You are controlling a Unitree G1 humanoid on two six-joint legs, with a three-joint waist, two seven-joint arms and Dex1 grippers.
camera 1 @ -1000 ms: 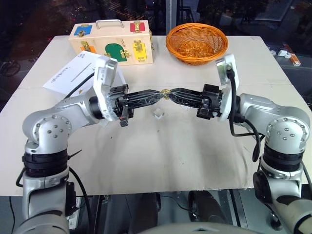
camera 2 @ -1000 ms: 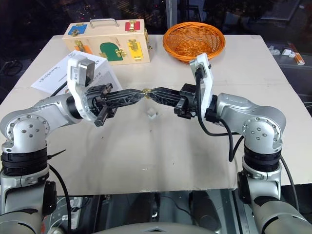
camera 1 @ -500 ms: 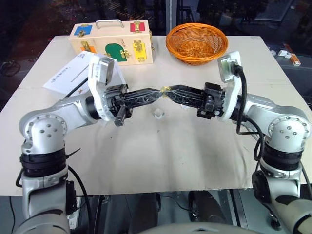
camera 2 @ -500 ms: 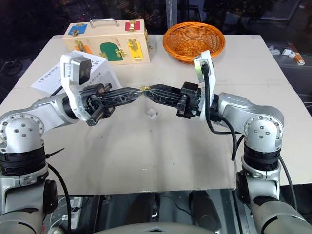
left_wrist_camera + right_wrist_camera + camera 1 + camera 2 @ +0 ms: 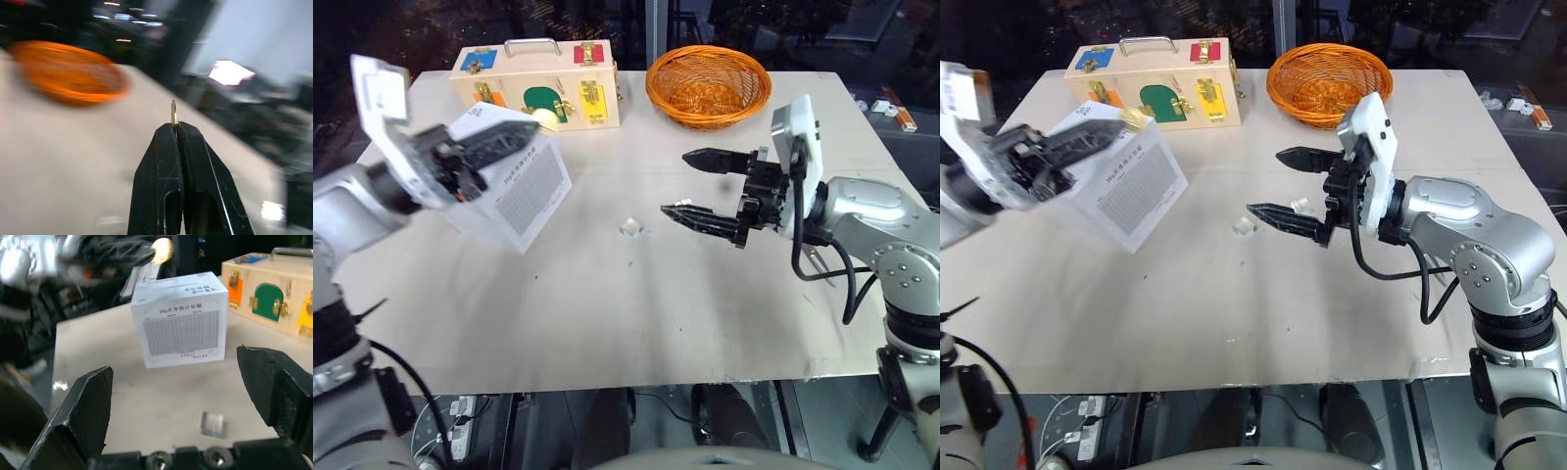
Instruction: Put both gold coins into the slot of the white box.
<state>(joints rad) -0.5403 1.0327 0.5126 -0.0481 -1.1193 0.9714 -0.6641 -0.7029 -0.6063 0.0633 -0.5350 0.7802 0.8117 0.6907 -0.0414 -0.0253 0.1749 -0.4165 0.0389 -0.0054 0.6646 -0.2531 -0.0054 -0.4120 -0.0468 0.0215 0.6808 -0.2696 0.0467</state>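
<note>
The left hand [image 5: 530, 125] is clenched on one gold coin [image 5: 173, 113], pinched edge-on at its fingertips and held above the white box [image 5: 514, 179], which stands on the desk [image 5: 607, 294] in front of the wooden latch case [image 5: 536, 86]. The right hand [image 5: 690, 182] is released, its two fingers spread wide over the desk (nothing between them). A small pale glassy piece [image 5: 630, 228] lies on the desk between the box and the right hand, with the orange basket [image 5: 708, 86] near the far edge.

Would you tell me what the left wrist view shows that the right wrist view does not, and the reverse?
Left wrist view: the left gripper shut on a gold coin, edge-on, with the orange basket behind. Right wrist view: the open right gripper facing the white box and the wooden case. Shared: the gold coin and the table.
</note>
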